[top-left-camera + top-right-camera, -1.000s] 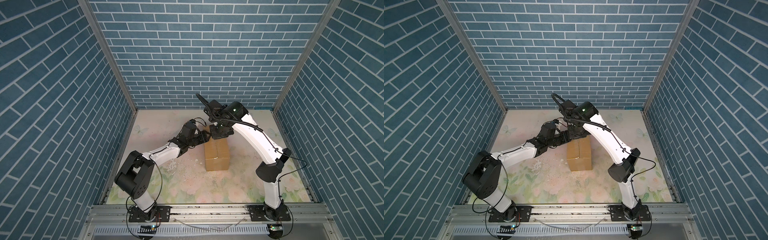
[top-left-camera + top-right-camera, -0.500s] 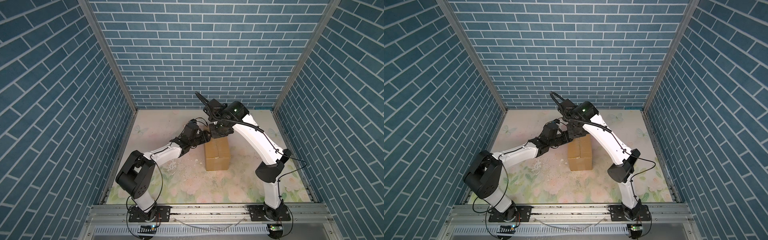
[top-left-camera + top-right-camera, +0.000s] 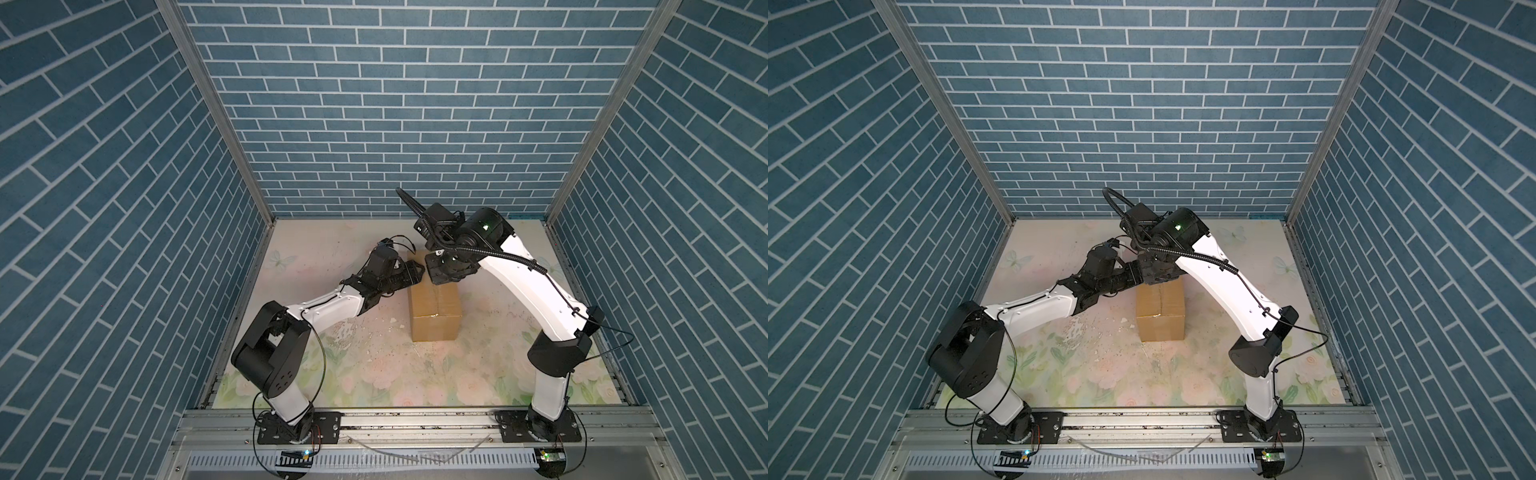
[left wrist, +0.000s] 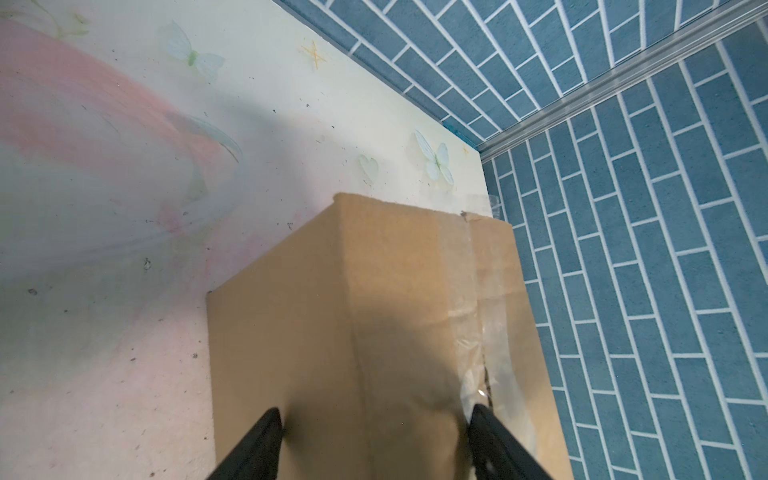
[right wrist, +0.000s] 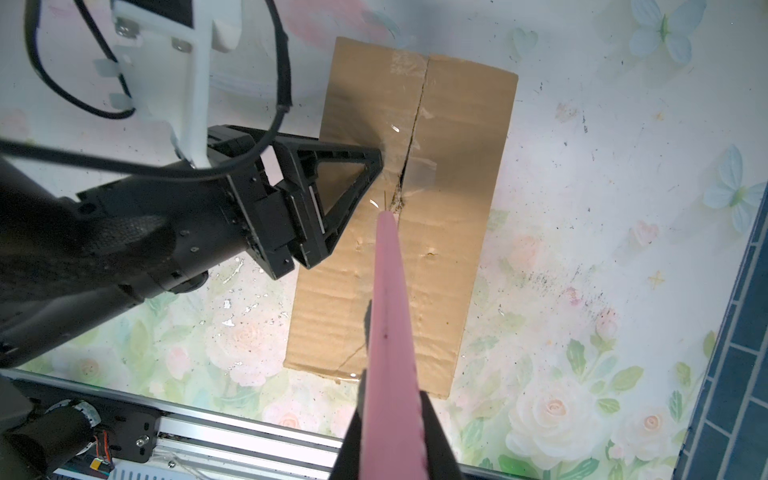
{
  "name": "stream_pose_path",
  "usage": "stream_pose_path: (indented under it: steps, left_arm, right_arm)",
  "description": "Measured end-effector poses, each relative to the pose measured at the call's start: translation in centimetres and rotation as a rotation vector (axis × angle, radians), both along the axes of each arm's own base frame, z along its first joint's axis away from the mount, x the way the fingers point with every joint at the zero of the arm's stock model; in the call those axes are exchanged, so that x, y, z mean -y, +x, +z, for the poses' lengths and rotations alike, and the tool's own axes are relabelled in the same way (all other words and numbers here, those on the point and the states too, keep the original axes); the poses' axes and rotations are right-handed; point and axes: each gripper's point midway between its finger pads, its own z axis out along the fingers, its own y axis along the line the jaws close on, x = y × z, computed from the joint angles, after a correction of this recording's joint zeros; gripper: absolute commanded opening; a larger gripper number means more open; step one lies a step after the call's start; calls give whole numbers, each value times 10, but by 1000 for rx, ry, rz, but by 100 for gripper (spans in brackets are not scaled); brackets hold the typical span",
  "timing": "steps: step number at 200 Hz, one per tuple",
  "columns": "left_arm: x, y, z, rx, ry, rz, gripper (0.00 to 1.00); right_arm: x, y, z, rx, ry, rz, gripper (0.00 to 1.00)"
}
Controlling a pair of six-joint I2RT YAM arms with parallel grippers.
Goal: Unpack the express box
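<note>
Mat (image 3: 374,374) floral, across the whole cell floor. Box (image 3: 434,307) about mid-mat, between the two arms in both top views, long way running front to back. Flaps down, nothing taken out.

Left gripper (image 4: 374,419) wide open, astride the box's left top edge: one finger beside the side face, the other over the top near the seam. Nothing held. Probably bracing the box, though actual contact is hard to confirm from the wrist view.

Right gripper (image 5: 395,436) clamped tight on knife (image 5: 388,311), pink, angled down at the box top, tip at the seam (image 5: 411,141) roughly mid-length.

Tape (image 4: 478,291) clear, laid along the seam. Split and ragged from the knife tip toward the back end; looks split at the very back edge too. Front half hidden behind the blade, so cut or uncut: cannot tell.

Judged as the cutting stage, partway through. Left to do: finish the slit, set the knife aside, fold the flaps back, lift the contents out.

Flecks (image 3: 345,332) pale, scattered on the mat left of the box.
</note>
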Motion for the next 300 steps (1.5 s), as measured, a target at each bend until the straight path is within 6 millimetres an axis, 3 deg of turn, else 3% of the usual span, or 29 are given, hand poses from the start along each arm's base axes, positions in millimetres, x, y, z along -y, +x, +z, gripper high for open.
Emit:
stream_pose_path:
  steps: [57,139,207,300]
  left_arm:
    - [-2,-1,1,1,-7,14,72]
    - [-2,0,2,1,-11,15,71]
    - [-2,-2,0,-7,-13,18,71]
    - [0,-3,-1,-11,-28,24,71]
  right_arm:
    - [1,-8,-12,-25,-38,6,0]
    - [8,-12,-4,-3,-26,-7,0]
    - [15,-17,-20,-37,-82,-8,0]
    - [18,-20,-22,-42,-60,-36,0]
